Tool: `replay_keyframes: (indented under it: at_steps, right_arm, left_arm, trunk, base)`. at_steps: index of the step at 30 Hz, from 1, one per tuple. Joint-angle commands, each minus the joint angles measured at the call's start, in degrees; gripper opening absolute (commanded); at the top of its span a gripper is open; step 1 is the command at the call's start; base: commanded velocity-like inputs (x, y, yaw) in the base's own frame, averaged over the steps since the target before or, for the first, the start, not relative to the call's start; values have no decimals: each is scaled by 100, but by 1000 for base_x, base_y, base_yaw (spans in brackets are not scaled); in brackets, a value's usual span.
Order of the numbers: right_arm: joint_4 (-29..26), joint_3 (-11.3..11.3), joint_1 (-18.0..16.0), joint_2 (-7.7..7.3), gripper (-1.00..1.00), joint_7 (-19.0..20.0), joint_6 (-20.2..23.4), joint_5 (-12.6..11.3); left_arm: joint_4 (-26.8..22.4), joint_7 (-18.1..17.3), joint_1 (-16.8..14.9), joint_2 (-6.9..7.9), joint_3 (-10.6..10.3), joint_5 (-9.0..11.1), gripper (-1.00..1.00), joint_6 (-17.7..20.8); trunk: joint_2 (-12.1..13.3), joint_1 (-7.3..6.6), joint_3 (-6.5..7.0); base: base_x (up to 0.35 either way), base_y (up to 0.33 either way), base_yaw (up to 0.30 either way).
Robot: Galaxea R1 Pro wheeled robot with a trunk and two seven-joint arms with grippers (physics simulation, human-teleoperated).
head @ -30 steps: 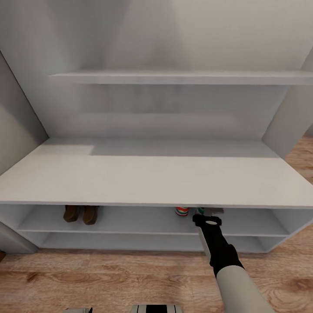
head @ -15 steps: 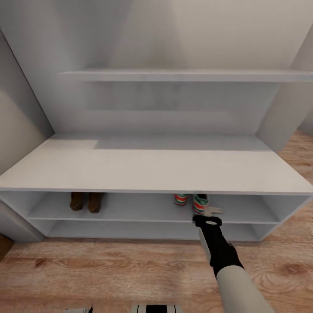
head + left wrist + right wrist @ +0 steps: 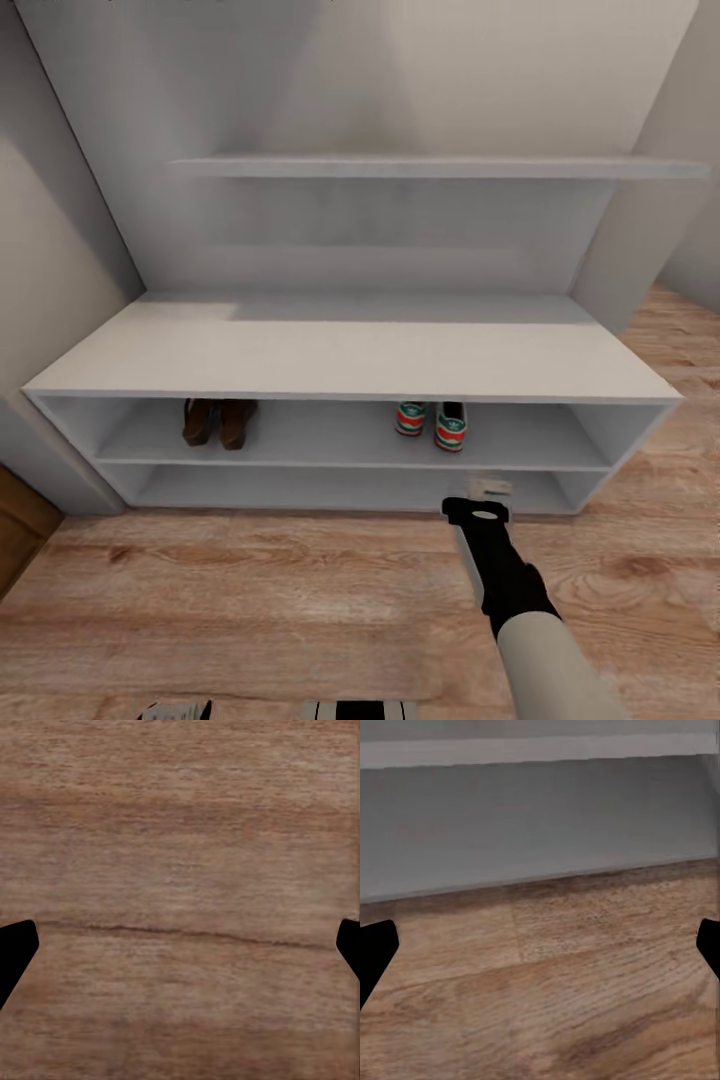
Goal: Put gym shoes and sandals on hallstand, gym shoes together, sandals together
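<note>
Head view: pale grey hallstand (image 3: pixel 350 350) against the wall, long floating wall shelf (image 3: pixel 440 167) above it. Two gym shoes (image 3: pixel 432 422) sit side by side on the upper open tier, just beyond the right gripper (image 3: pixel 489 489) and slightly to its left. Two sandals (image 3: pixel 219 421) sit together on the same tier, well off to the gripper's left. Corridor floor (image 3: pixel 250 590) bare in front, nothing between gripper and rack. Right arm reaches forward and low, black wrist, gripper level with the lower tier's front edge, holding nothing. Right wrist view: black fingertips (image 3: pixel 376 949) wide apart at the frame edges, facing the rack's base and the floor. Left wrist view: left gripper fingers (image 3: pixel 15 952) also spread wide, pointing straight at floor planks.
</note>
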Motion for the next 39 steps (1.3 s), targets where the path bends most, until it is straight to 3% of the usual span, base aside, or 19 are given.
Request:
replay_keyframes:
  at_steps: [1,14,15,17,18,22,23,27,28,33,34,39]
  right_arm:
    - [28,-16,-3,6,100,11,34,56]
    - [889,-17,-3,6,100,11,-195,69]
    - [1270,-17,-3,6,100,10,-592,86]
    - [1604,-17,-1,6,100,-1,-994,95]
    - [2017,-17,1,1,100,-8,-1447,100]
    - [2668,-17,4,-172,100,-12,-2081,100]
    - [3312,-14,7,-324,100,-14,-2732,103]
    - [3860,-5,12,-459,100,-13,-3439,109]
    - [4250,-1,29,-596,100,6,-4279,117]
    - [4383,0,206,-711,100,17,-4777,120]
    - [4409,0,381,-760,100,18,-4927,119]
    - [4435,11,612,-796,100,24,-5064,135]
  left_arm:
    - [3,-56,-4,-4,46,6,100,-10]
    - [-2,-31,-6,6,65,31,100,-32]
    - [1,-28,-6,14,73,65,100,-35]
    - [8,-27,-6,17,86,102,100,-36]
    - [14,-30,-6,19,118,150,100,-36]
    - [23,-33,-4,23,172,208,100,-36]
    - [30,-34,0,27,211,246,100,-36]
    - [29,-35,2,33,228,264,100,-36]
    - [35,-35,3,37,232,267,100,-36]
    - [45,-35,3,42,235,268,100,-36]
    - [57,-35,3,44,236,266,100,-36]
    - [69,-39,3,41,233,261,100,-36]
  trunk:
    - [-2,-5,-4]
    - [-2,-5,-4]
    - [-2,-5,-4]
    - [-2,-5,-4]
    - [-2,-5,-4]
    - [-2,-5,-4]
    - [-2,-5,-4]
    - [-2,-5,-4]
    - [-2,-5,-4]
    - [-2,-5,-4]
    - [-2,-5,-4]
    - [-2,-5,-4]
  base:
    - [-337,0,0]
    - [-337,0,0]
    - [-337,0,0]
    - [-336,0,0]
    - [-254,0,0]
    - [-154,0,0]
    - [-44,0,0]
    - [-26,0,0]
    - [-6,0,0]
    - [-3,0,0]
    - [0,0,0]
    - [0,0,0]
